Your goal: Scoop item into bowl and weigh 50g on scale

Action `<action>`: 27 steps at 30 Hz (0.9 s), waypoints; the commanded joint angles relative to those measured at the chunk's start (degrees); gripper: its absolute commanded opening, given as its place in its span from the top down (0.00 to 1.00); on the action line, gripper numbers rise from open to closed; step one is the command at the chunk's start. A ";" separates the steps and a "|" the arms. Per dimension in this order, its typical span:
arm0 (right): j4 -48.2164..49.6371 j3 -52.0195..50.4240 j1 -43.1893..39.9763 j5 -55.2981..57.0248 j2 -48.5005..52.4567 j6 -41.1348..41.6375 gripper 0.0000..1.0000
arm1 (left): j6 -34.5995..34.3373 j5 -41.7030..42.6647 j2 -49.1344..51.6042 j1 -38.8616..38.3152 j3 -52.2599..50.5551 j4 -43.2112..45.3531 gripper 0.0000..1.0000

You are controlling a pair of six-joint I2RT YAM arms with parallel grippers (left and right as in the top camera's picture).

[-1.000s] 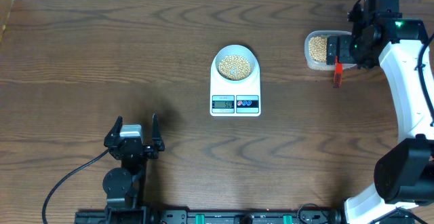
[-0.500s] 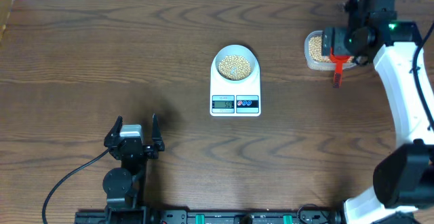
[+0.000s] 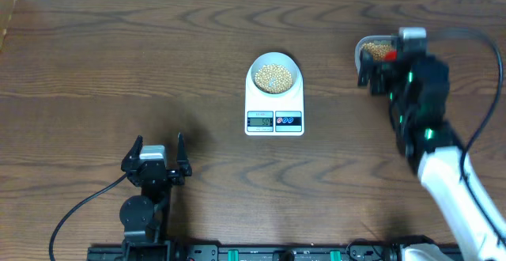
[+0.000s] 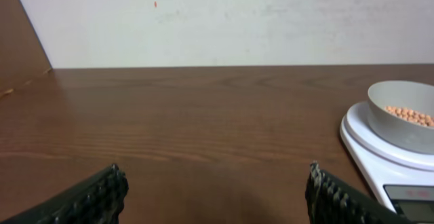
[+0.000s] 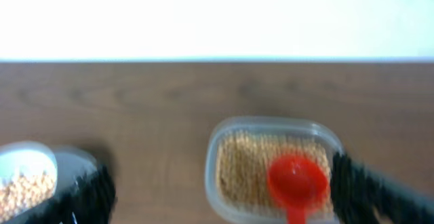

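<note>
White bowl (image 3: 274, 62) of tan beans (image 3: 273, 78) sitting on scale (image 3: 274, 105) mid-table, left gripper (image 3: 158, 142) spread wide near front edge, right gripper (image 5: 220, 173) spread wide over clear tub (image 5: 271, 125) containing red scoop (image 5: 295, 178)

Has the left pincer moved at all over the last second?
No. In the overhead view the left pincer keeps the same spot, open, down and left of the scale.
</note>
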 commanded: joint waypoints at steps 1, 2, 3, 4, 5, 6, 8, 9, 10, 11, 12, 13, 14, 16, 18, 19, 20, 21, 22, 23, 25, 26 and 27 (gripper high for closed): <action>9.03 -11.96 0.66 0.28 -7.82 0.50 0.01 | 0.81 -0.31 -0.33 0.24 -0.72 -2.49 0.14; 11.65 -15.19 0.66 0.28 -9.84 0.50 0.01 | 0.81 -0.31 -0.33 0.24 -0.72 -2.49 0.14; 13.94 -18.23 0.63 0.31 -11.89 0.48 0.01 | 0.83 -0.31 -0.33 0.24 -0.72 -2.49 0.14; 15.54 -20.72 0.63 0.31 -13.64 0.48 0.01 | 0.81 -0.31 -0.33 0.24 -0.72 -2.49 0.14; 17.29 -23.61 0.59 0.31 -15.78 0.48 0.01 | 0.83 -0.31 -0.33 0.24 -0.72 -2.49 0.14; 18.60 -25.94 0.59 0.33 -17.64 0.48 0.01 | 0.81 -0.31 -0.33 0.24 -0.72 -2.49 0.14; 20.79 -30.45 0.59 0.39 -21.46 0.48 0.01 | 0.81 -0.31 -0.33 0.24 -0.72 -2.49 0.14; 21.51 -32.70 0.59 0.55 -23.69 0.48 0.01 | 0.81 -0.31 -0.33 0.24 -0.72 -2.49 0.14; 21.88 -34.34 0.59 0.61 -25.49 0.48 0.01 | 0.81 -0.31 -0.33 0.24 -0.72 -2.49 0.14; 22.08 -36.11 0.59 0.81 -27.65 0.48 0.01 | 0.81 -0.31 -0.33 0.24 -0.72 -2.49 0.14; 22.14 -37.70 0.59 0.94 -29.70 0.48 0.01 | 0.81 -0.31 -0.33 0.24 -0.72 -2.49 0.14; 22.12 -38.93 0.59 0.96 -31.39 0.46 0.01 | 0.83 -0.31 -0.33 0.24 -0.72 -2.49 0.14; 22.10 -40.15 0.57 0.96 -33.11 0.44 0.01 | 0.81 -0.31 -0.33 0.24 -0.72 -2.49 0.14; 20.87 -42.07 0.31 1.03 -36.85 0.48 0.01 | 0.83 -0.31 -0.33 0.24 -0.72 -2.49 0.14; 17.07 -42.03 0.04 0.96 -40.30 0.17 0.01 | 0.81 -0.31 -0.33 0.24 -0.72 -2.49 0.14; 15.47 -42.03 -0.11 0.96 -41.83 0.04 0.01 | 0.81 -0.31 -0.33 0.24 -0.72 -2.49 0.14; 13.92 -42.03 -0.31 1.03 -43.45 -0.09 0.01 | 0.81 -0.31 -0.33 0.24 -0.72 -2.49 0.14; 12.22 -42.03 -0.66 0.96 -45.03 -0.17 0.01 | 0.81 -0.31 -0.33 0.24 -0.72 -2.49 0.14; 10.60 -42.03 -1.03 0.98 -46.51 -0.20 0.01 | 0.81 -0.31 -0.33 0.24 -0.72 -2.51 0.14; 9.11 -42.03 -1.42 0.98 -47.93 -0.20 0.01 | 0.81 -0.31 -0.33 0.24 -0.72 -2.49 0.14; 6.19 -42.03 -2.34 0.98 -50.66 -0.20 0.01 | 0.81 -0.31 -0.33 0.24 -0.72 -2.49 0.14; 4.63 -42.03 -2.80 0.98 -52.00 -0.20 0.01 | 0.81 -0.31 -0.33 0.24 -0.72 -2.49 0.14; 3.26 -42.03 -3.21 0.96 -53.16 -0.17 0.01 | 0.81 -0.33 -0.33 0.24 -0.72 -2.49 0.14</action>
